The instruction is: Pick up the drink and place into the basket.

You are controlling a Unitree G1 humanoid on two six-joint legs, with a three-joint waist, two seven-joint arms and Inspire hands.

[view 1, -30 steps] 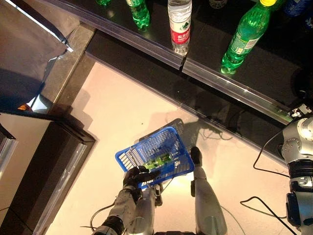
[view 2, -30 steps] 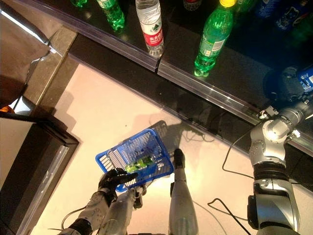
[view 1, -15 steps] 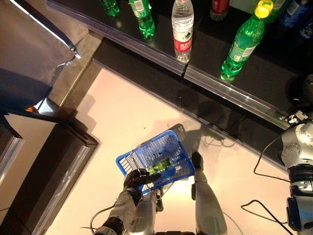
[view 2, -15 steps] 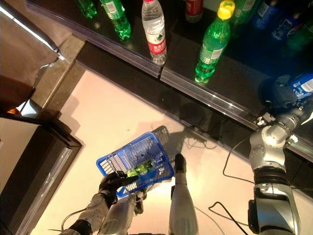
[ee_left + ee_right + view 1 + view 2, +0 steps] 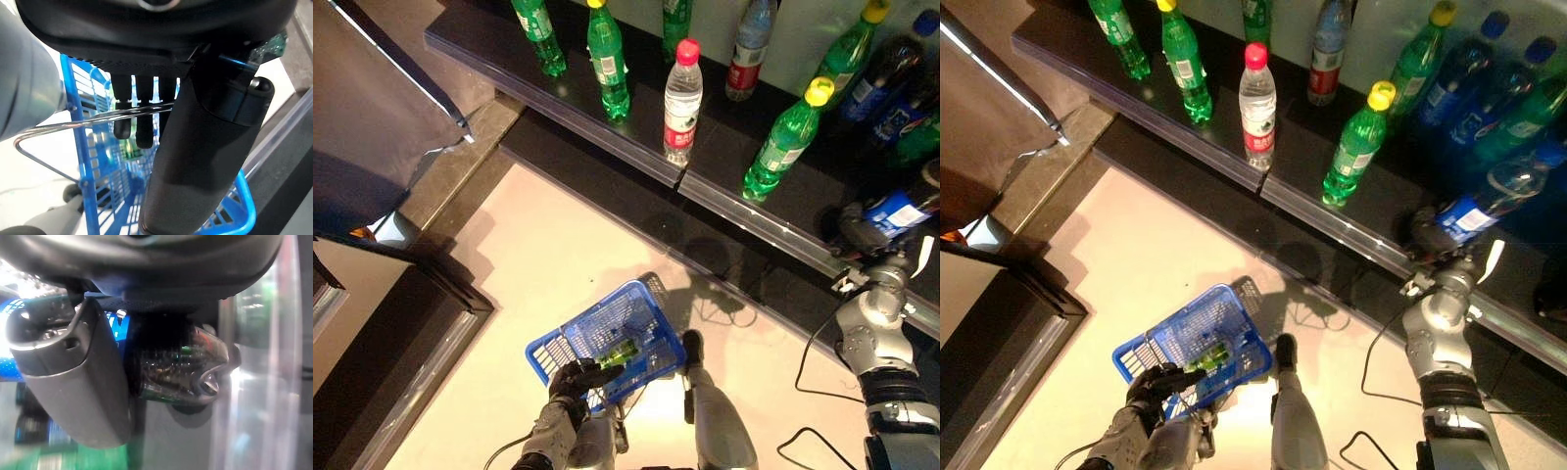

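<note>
My right hand (image 5: 1430,231) is shut on a dark drink bottle with a blue label (image 5: 1470,216), held roughly upright low over the black shelf (image 5: 1293,181). In the right wrist view the bottle's base (image 5: 182,368) sits between the thumb (image 5: 68,382) and the fingers. At the lower middle my left hand (image 5: 572,378) is curled round the wire handle (image 5: 73,127) of a blue basket (image 5: 651,318) hanging above the floor. A green bottle (image 5: 620,352) lies inside the basket.
Several upright bottles stand on the shelf: green ones (image 5: 783,142), a clear water bottle with a red label (image 5: 679,103), and dark blue-capped ones (image 5: 1469,73) at the far right. A dark counter (image 5: 372,117) lies to the left, over pale floor (image 5: 558,255).
The camera has tilted up, so more of the shelf shows. My right hand with the blue-labelled bottle has drawn leftwards, nearer the shelf's front edge. The left hand keeps the basket.
</note>
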